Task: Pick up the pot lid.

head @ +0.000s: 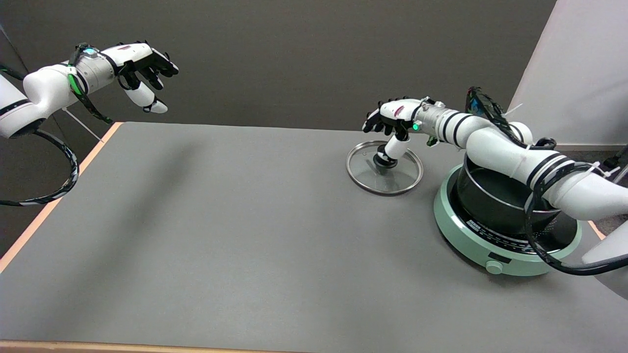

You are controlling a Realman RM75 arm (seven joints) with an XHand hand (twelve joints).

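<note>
Reaching: my right hand (392, 117) hangs over the lid (384, 168), palm down.
Fingers: my thumb points down and its tip meets the black knob (385, 161); my other fingers (375, 122) curl loosely above it. I cannot tell whether anything is pinched.
Lid: glass with a metal rim, flat on the table (221, 235) right under my fingers.
Pot (490, 201): dark, back toward my forearm from the fingers, well apart from the lid.
Cooker (495, 255): mint green, round, under the pot.
Left hand (142, 66): far across the table, up in the air.
</note>
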